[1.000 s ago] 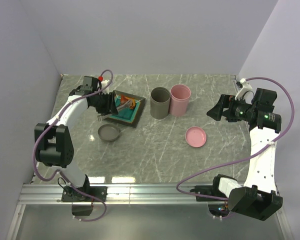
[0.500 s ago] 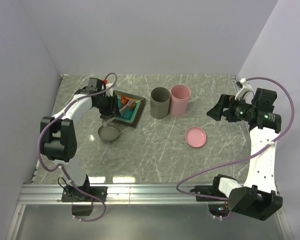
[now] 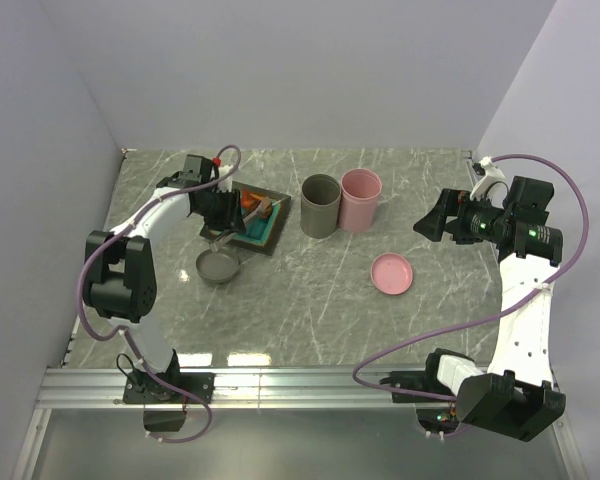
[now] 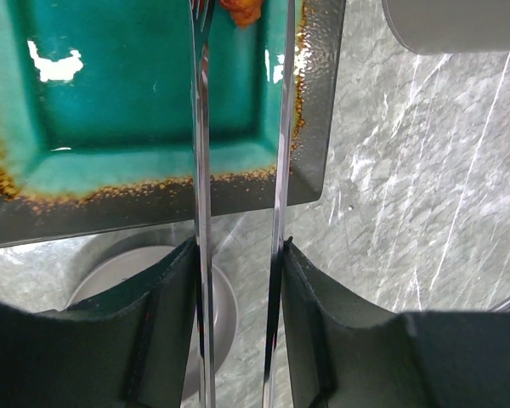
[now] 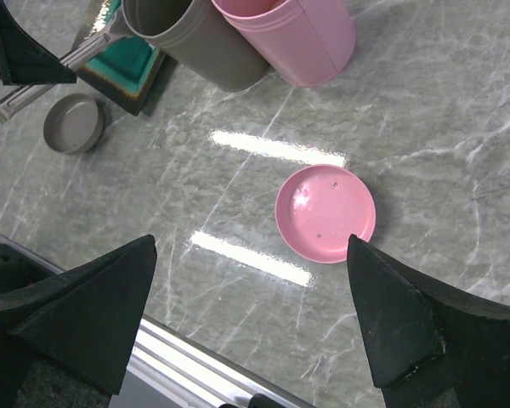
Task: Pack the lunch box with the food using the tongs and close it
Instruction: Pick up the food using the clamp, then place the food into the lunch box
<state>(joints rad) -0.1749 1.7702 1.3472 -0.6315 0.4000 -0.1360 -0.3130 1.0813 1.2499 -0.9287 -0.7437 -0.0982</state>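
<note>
My left gripper (image 3: 223,210) (image 4: 238,246) is shut on the tongs (image 4: 201,170), its fingers pressing on the two silver arms. The arms stay a little apart and reach over the square dark plate with a teal centre (image 4: 110,102) (image 3: 265,235). An orange-red chunk of food (image 4: 242,10) (image 3: 250,205) lies on the plate between the tong tips. The lunch box, a grey container (image 3: 320,205) (image 5: 195,38) and a pink one (image 3: 360,198) (image 5: 289,34), stands upright and uncovered right of the plate. My right gripper (image 3: 427,222) (image 5: 252,245) hangs open and empty at the right.
A grey lid (image 3: 218,266) (image 4: 110,280) lies just in front of the plate, under my left gripper. A pink lid (image 3: 392,273) (image 5: 325,212) lies on the marble table below my right gripper. Walls close in the left, back and right sides.
The left arm's elbow has swung toward the back, and the tongs have reached slightly further right over the plate. The right arm has not moved.
</note>
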